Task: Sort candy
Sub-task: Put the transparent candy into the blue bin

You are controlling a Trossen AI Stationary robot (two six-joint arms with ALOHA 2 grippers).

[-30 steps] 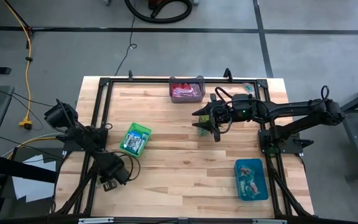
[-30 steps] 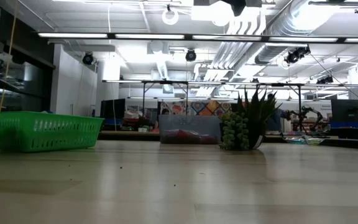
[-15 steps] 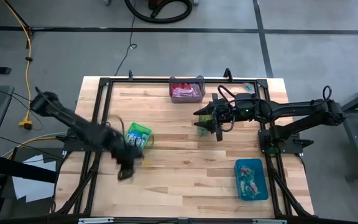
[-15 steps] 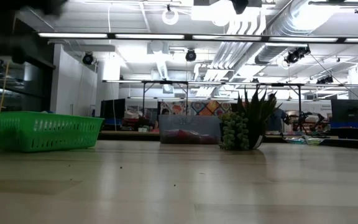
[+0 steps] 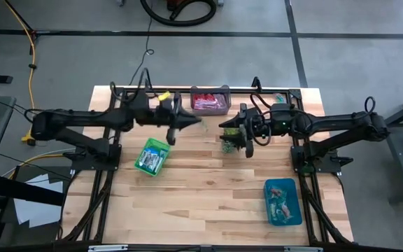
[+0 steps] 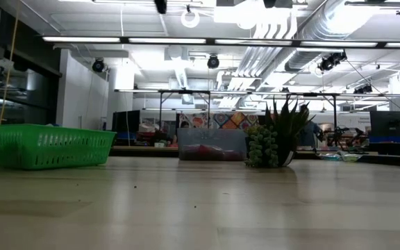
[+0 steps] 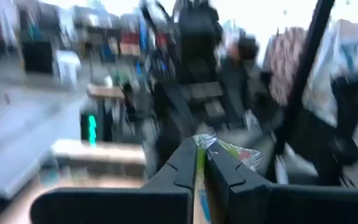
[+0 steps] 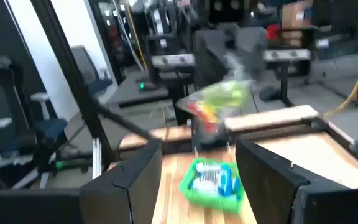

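1. Left claw (image 5: 196,119) is raised over the far middle of the worktop (image 5: 208,189), pointing toward the right arm; its fingers are pinched together on a wrapped candy (image 7: 229,151) in a clear and greenish wrapper, seen in the left wrist view.
2. Right claw (image 5: 245,134) faces the left one from just beside it, fingers spread well apart, nothing between them. From the right wrist view, the left arm's candy (image 8: 219,99) shows ahead of the gap, apart from the fingers.
3. Green basket (image 5: 152,156) sits left of centre on the worktop with blue-and-white candies (image 5: 149,162) inside.
4. Purple bin (image 5: 210,101) stands at the far edge with red and pink candies (image 5: 205,103) in it; it lies between the two claws, a little beyond them.
5. Blue bin (image 5: 283,201) rests near the right front corner, holding mixed wrapped candies (image 5: 280,198).
6. Small spiky plant (image 6: 276,139) stands on the worktop under the right claw; in the low view it shows right of the purple bin.
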